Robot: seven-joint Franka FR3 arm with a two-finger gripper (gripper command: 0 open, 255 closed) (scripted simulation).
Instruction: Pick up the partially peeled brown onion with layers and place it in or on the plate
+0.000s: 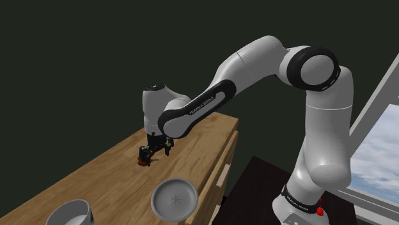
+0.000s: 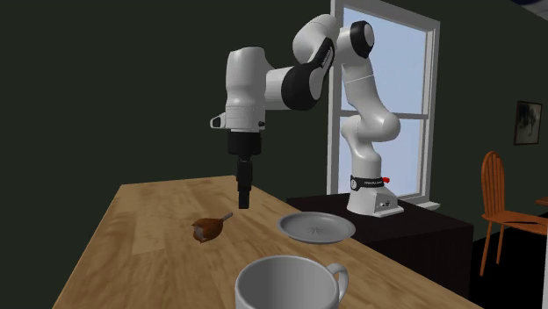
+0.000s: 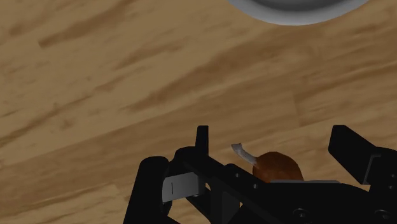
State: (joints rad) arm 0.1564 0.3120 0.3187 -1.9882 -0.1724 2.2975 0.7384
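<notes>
Dark green walls point(image 2: 105, 79) surround a wooden table point(image 2: 149, 233). In the second exterior view, a bright white-framed window point(image 2: 406, 61) sits at one o'clock, a wooden chair point(image 2: 497, 206) at three, and a framed picture point(image 2: 527, 121) above it.

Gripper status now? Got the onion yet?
Gripper: open, jaws apart, holding nothing. The onion lies on the wooden table between them, not clasped.

My gripper point(image 2: 244, 203) hangs pointing straight down above the wooden table point(image 2: 149, 219). The brown onion point(image 2: 208, 229) lies just below it to one side, clear of it. The grey plate point(image 2: 316, 227) sits near on the opposite side.
</notes>
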